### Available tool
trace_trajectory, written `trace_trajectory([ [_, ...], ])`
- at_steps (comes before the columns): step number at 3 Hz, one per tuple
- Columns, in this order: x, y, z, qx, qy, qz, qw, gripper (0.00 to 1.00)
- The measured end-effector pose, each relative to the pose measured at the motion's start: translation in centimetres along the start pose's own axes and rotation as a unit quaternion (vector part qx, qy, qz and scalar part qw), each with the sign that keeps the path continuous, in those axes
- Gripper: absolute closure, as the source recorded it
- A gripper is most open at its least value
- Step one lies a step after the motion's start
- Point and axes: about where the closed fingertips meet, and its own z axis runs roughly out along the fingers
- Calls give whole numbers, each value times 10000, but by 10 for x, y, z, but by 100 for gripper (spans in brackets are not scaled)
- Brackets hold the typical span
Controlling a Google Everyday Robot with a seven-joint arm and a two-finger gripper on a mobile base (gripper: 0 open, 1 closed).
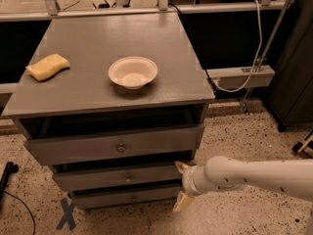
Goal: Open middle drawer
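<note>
The grey cabinet (98, 99) has three drawers, all pulled out slightly. The middle drawer (98, 177) has a flat front with a small brass knob (128, 178) at its centre. The taller top drawer (73, 151) lies above it and the slim bottom drawer (107, 199) below. My gripper (180, 185) sits at the right end of the middle drawer front, on a white arm (254, 177) coming in from the right. It is open and empty. Its upper fingertip (182, 168) is near the drawer's top right corner and its lower one is beside the bottom drawer.
A white bowl (133, 72) and a yellow sponge (48, 66) lie on the cabinet top. A blue X (67, 213) marks the speckled floor at front left. A black object (6, 175) is at the left edge. A dark cabinet (293, 72) and cables stand to the right.
</note>
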Motion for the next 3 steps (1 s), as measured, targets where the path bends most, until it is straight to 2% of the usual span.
trace_trajectory([
  [3, 8, -32, 45, -72, 94, 144, 9998, 0],
])
